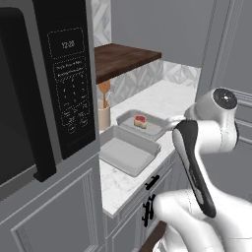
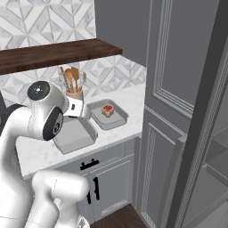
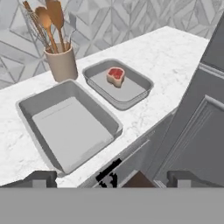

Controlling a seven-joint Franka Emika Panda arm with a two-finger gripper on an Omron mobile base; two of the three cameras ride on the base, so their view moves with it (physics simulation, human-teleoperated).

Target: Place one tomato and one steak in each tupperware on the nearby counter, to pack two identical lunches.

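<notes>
end effector point(image 3: 112, 177): nearest the hand camera, finger tips spread wide, nothing between them, held above the bench edge
near tupperware point(image 3: 70, 127): grey rectangular tub on the bench point(image 3: 166, 52), holds nothing, close to the front edge
far tupperware point(image 3: 118, 83): just beside the near one, further along the bench, holds one steak point(image 3: 115, 75)
steak: red top, pale rim, lying flat mid-tub
utensil crock point(image 3: 62, 63): beige, behind both tubs at the tiled wall, wooden spoons upright in it
microwave point(image 1: 44, 83): black, left of the bench in the left base view, display reads 12:20; keypad text too small to read
shelf point(image 2: 53, 53): dark wood, above the bench
cabinets point(image 2: 107, 182): grey panelled, black handles, under the bench
</notes>
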